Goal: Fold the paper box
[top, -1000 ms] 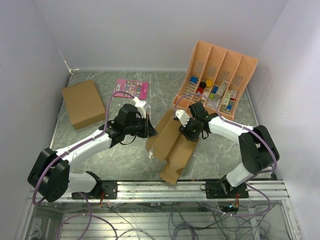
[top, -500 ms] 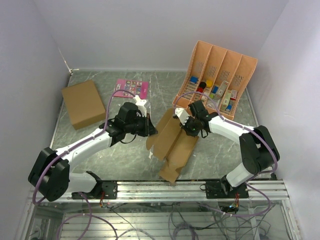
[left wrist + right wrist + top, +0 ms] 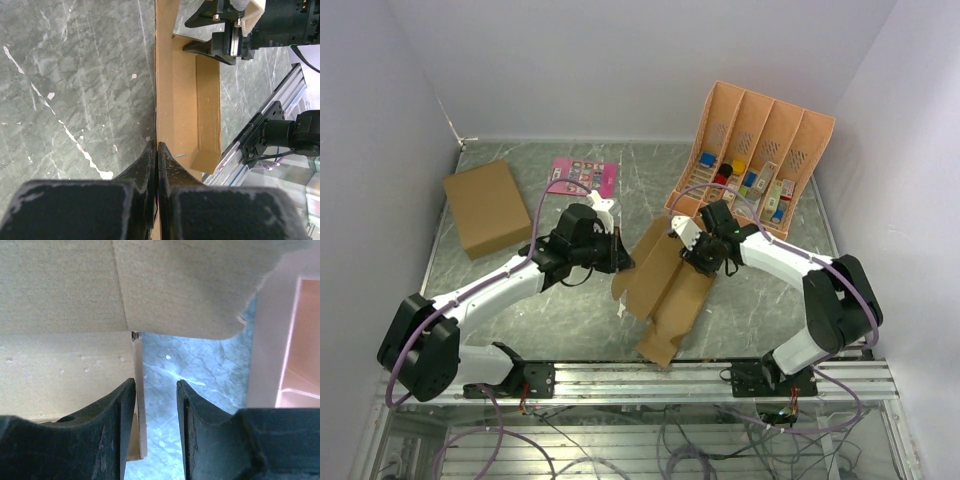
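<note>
Box point(image 3: 665, 285) is seen in the middle of the table point(image 3: 560, 305), half folded with panels sticking up, sat between the two grippers. Left gripper point(image 3: 156, 150) is clamped tight on the thin left edge, jaws squeezed together on the card. Right gripper point(image 3: 156, 390) is parked at the far panel with jaws apart: a card edge is seen just inside one finger, nothing pinched

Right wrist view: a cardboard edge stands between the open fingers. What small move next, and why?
Probably close the right gripper on that edge of the plain brown thin-cardboard paper box: it stands inside the gap, untouched on one side, while the left gripper pinches the sheet's opposite side.
</note>
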